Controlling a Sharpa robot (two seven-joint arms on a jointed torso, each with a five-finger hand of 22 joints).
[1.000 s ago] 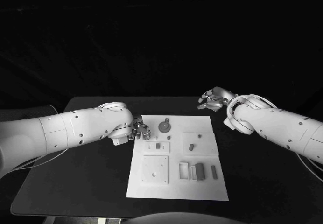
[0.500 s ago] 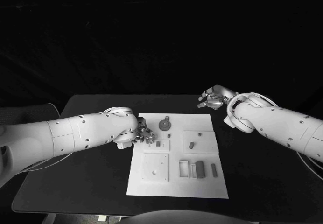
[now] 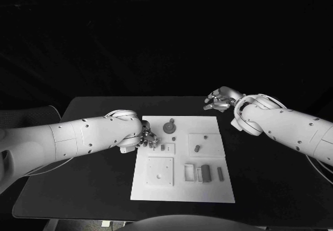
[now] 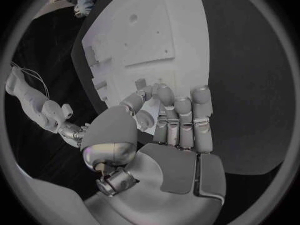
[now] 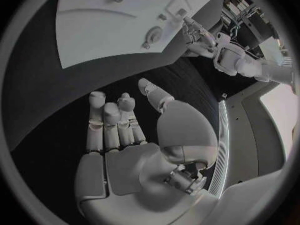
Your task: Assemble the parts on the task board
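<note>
The left robot hand (image 3: 144, 138) hangs over the left edge of the task board (image 3: 182, 192), near its far half, fingers drawn loosely together with nothing between them that the left wrist view (image 4: 169, 130) can show; by my reading it has already closed on a small part and brought it to the left raised block. The right robot hand (image 3: 221, 102) sits off the board's far right corner above the black surface (image 3: 83, 192), fingers apart and straight in its own wrist view (image 5: 119, 130), carrying nothing. The parts lie on the board: a round disc-shaped part (image 3: 169, 128) near the far edge, a small peg (image 3: 172, 139) just beyond the left raised block (image 3: 161, 150), which has a short part (image 3: 162, 148) resting on it, and another short part (image 3: 197, 149) on the right raised block (image 3: 207, 147). Nearer the robot, a square plate with a hole (image 3: 160, 174) lies at the left, and beside it an open rectangular frame (image 3: 188, 173), a dark bar (image 3: 205, 173) and a thin strip (image 3: 221, 174) lie side by side. Whether any part is seated in its recess cannot be told. The next move likely calls for the left robot hand to set the small part it holds into the left block, which needs fine fingertip placement since the pieces are small and close together.
</note>
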